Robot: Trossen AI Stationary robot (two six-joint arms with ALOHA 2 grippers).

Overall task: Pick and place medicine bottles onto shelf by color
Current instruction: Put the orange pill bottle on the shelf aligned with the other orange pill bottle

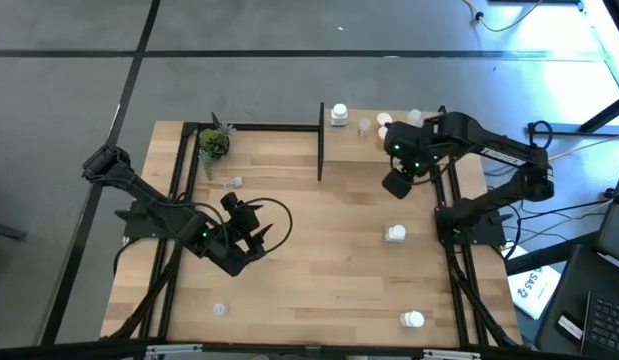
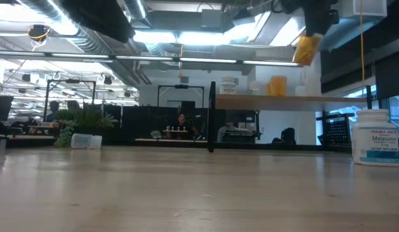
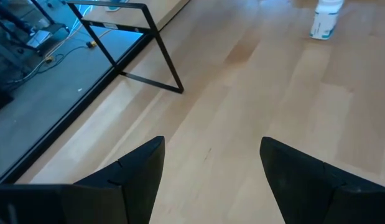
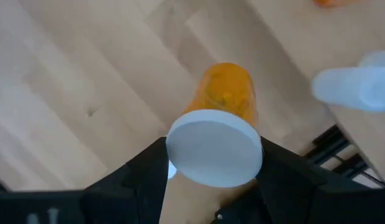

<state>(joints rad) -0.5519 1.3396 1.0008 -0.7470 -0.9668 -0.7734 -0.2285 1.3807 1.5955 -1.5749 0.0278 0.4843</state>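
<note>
**Operator:** State the hazard.

**Arm:** My right hand (image 4: 211, 180) pinches an orange bottle (image 4: 224, 102) by its white cap end, held in the air near the shelf (image 2: 276, 101). The bottle hangs tilted. Set down at that angle, it could tip and knock the orange bottle (image 2: 278, 85) already standing on the shelf. The grip sits near the cap, so the bottle may also swing or slip.

**Operator:** And the left hand?

**Arm:** My left hand (image 3: 211, 174) is spread and empty, well above the tabletop (image 1: 319, 250).

**Operator:** Surface and room?

**Arm:** Light wood, smooth and level. White bottles (image 1: 395, 233) still stand on it. Behind it is an open office, with a person seated far back.
</note>
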